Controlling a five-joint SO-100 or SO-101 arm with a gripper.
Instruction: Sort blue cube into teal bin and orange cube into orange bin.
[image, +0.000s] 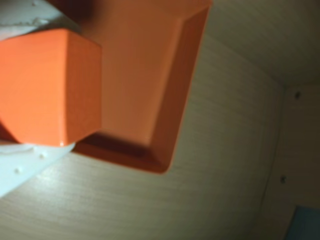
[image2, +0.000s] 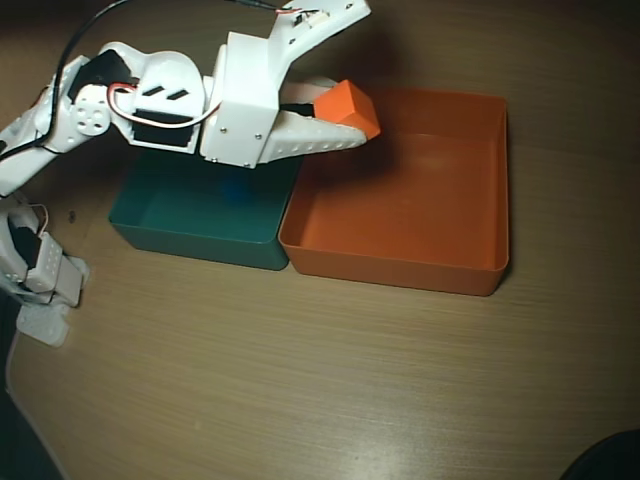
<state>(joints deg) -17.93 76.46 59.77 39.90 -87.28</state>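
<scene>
In the overhead view my gripper (image2: 350, 115) is shut on the orange cube (image2: 350, 106) and holds it in the air over the back left corner of the orange bin (image2: 495, 190). In the wrist view the orange cube (image: 47, 87) fills the left side between my white fingers (image: 25, 167), with a corner of the orange bin (image: 167, 110) below it. The teal bin (image2: 190, 235) stands against the orange bin's left wall. A small blue patch inside it, the blue cube (image2: 235, 189), shows just under my gripper.
The bins stand on a wooden table (image2: 300, 380). The arm's base (image2: 40, 270) is at the left edge. A dark shape (image2: 610, 460) sits at the bottom right corner. In the wrist view a panel seam with screws (image: 285, 130) runs down the right side.
</scene>
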